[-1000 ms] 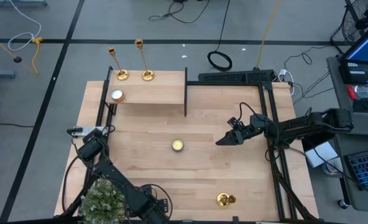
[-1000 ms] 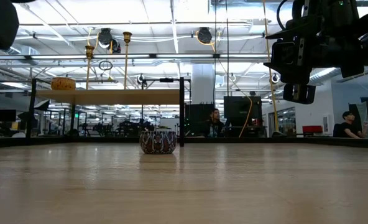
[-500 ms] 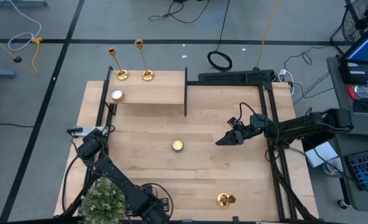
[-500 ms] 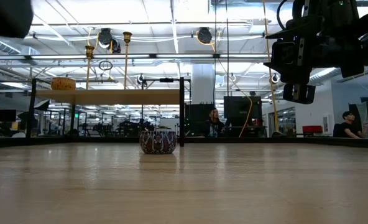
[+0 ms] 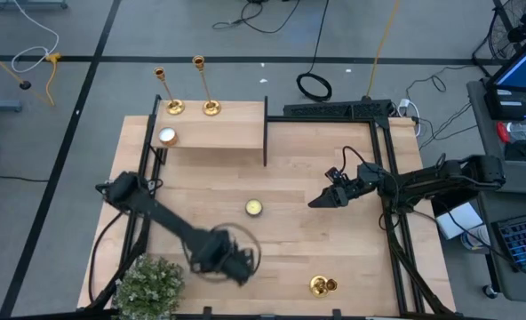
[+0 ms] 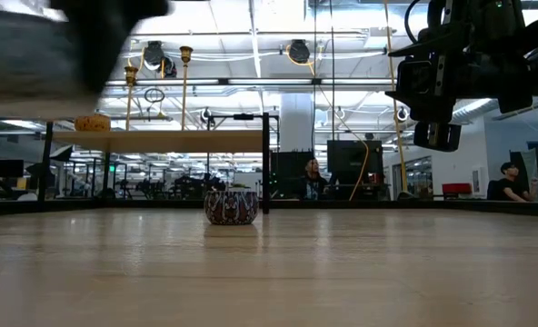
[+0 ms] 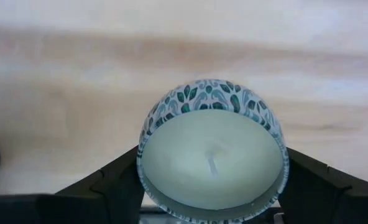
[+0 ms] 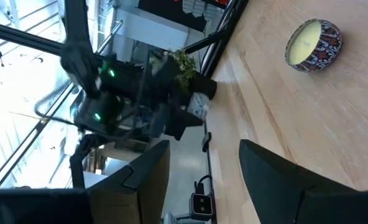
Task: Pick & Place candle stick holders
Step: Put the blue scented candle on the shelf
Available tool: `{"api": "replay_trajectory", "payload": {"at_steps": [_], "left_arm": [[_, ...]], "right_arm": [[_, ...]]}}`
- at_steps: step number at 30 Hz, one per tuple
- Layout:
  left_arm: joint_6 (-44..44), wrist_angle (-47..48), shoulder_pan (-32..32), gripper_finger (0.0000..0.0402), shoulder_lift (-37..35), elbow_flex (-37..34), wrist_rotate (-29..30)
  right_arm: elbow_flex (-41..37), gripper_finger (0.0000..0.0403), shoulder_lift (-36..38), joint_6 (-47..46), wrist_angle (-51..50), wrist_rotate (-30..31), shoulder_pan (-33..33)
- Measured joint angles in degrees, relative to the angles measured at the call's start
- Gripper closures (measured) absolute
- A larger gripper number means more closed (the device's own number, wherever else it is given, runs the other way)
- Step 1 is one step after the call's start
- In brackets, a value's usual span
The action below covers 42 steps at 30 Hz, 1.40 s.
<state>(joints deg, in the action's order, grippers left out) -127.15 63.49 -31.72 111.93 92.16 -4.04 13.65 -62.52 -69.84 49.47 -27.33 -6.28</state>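
Two brass candle stick holders [image 5: 185,87] stand upright side by side on the raised wooden shelf [image 5: 236,135] at the far left of the bench [image 5: 281,240], with a small white tealight candle [image 5: 167,136] on the same shelf just in front of them. A third gold candle stick holder [image 5: 322,285] sits near the front edge of the bench, right of centre, well apart from both arms.

The left gripper [image 5: 236,262] is over the front part of the bench, beside a bushy green plant [image 5: 147,286] at the front left corner. Its fingers [image 7: 109,183] are closed on a round tin candle with a blue-green leaf pattern [image 7: 212,152], one finger on each side of the tin.

The right gripper [image 5: 318,201] hangs above the bench to the right of a yellow tealight candle [image 5: 254,208] lying near the middle. Its fingers [image 8: 268,171] stand apart with nothing between them.

In the low view a person [image 6: 315,178] sits in the room beyond the bench.
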Motion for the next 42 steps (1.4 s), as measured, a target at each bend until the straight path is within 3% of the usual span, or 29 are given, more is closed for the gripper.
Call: {"api": "replay_trajectory", "payload": {"at_steps": [6, 12, 17, 21, 31, 38, 42], "left_arm": [[13.06, 6.69, 9.02, 0.0076, -4.24, 0.04, -0.91], [25.27, 13.72, 18.39, 0.0112, -10.07, 0.04, 0.51], [34.46, 21.51, 27.08, 0.0112, -16.06, 0.04, 2.84], [43.75, 26.81, 35.04, 0.0085, -19.78, 0.08, 4.14], [65.4, 26.4, 51.39, 0.0112, -21.95, 0.08, 6.28], [72.12, 26.44, 58.97, 0.0079, -21.91, 0.08, 8.12], [74.89, 26.35, 61.52, 0.0095, -21.16, 0.06, 8.03]], "right_arm": [[0.0, 0.0211, 0.0, -0.56, 0.0, -0.24, 0.0], [0.0, 0.0211, 0.0, -1.83, 0.02, -1.5, 0.02], [0.0, 0.0211, 0.0, -2.71, 0.48, -1.46, 0.02], [-0.02, 0.0211, -0.02, -2.63, 0.45, -1.41, 0.0], [-0.02, 0.0211, -0.02, -2.94, 0.44, -0.85, 0.01], [-0.02, 0.0211, -0.02, -3.55, 0.5, 2.38, 1.59], [-0.02, 0.0211, -0.02, -3.15, 0.44, 3.65, 1.97]]}}
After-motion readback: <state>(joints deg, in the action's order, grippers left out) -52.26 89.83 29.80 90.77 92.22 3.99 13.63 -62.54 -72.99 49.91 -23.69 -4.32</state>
